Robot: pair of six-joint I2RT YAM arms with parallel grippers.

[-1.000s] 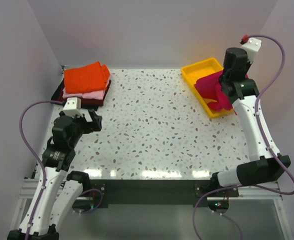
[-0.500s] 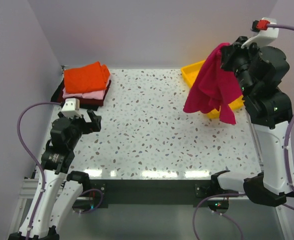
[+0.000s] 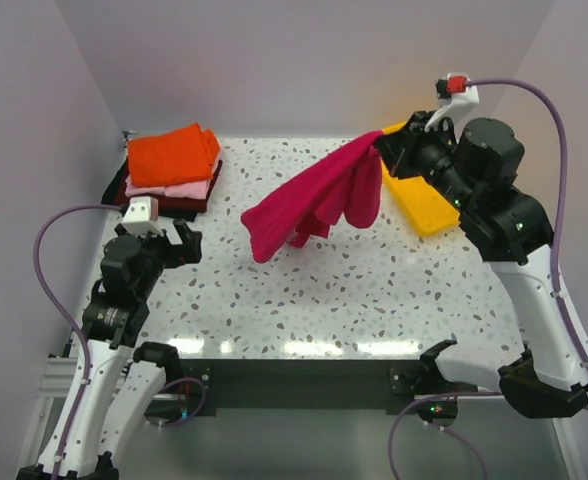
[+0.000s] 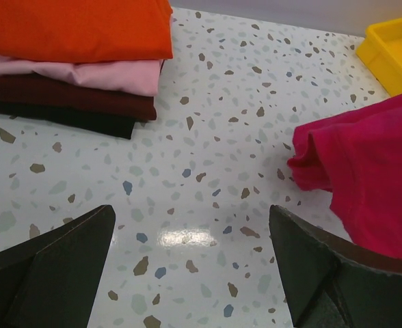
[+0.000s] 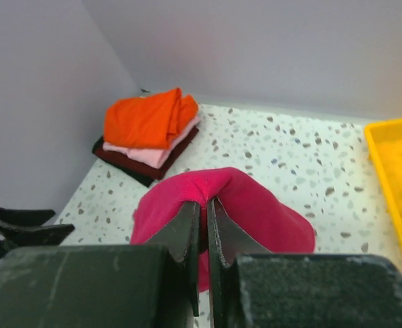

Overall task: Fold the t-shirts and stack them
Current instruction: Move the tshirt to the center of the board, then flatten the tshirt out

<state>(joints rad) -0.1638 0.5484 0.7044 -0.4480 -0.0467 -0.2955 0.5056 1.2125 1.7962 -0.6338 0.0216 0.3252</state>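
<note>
My right gripper (image 3: 382, 146) (image 5: 205, 205) is shut on the crimson-magenta t-shirt (image 3: 314, 200) and holds it in the air over the table's middle, the cloth trailing down to the left. The shirt also shows in the left wrist view (image 4: 368, 171) and the right wrist view (image 5: 256, 205). A stack of folded t-shirts sits at the far left: orange (image 3: 172, 155) on top, pale pink (image 3: 179, 188) under it, dark maroon (image 3: 189, 203) below. My left gripper (image 3: 179, 240) (image 4: 191, 266) is open and empty, well above the table in front of the stack.
The yellow plastic tray (image 3: 424, 200) stands at the far right, partly hidden by my right arm; its corner shows in the left wrist view (image 4: 392, 55). Grey walls close the table on the left, back and right. The stack lies on a black layer (image 4: 85, 121).
My right gripper lifted the crimson-magenta shirt out of the yellow tray and swung it left over the table's middle. The left arm has barely moved.
</note>
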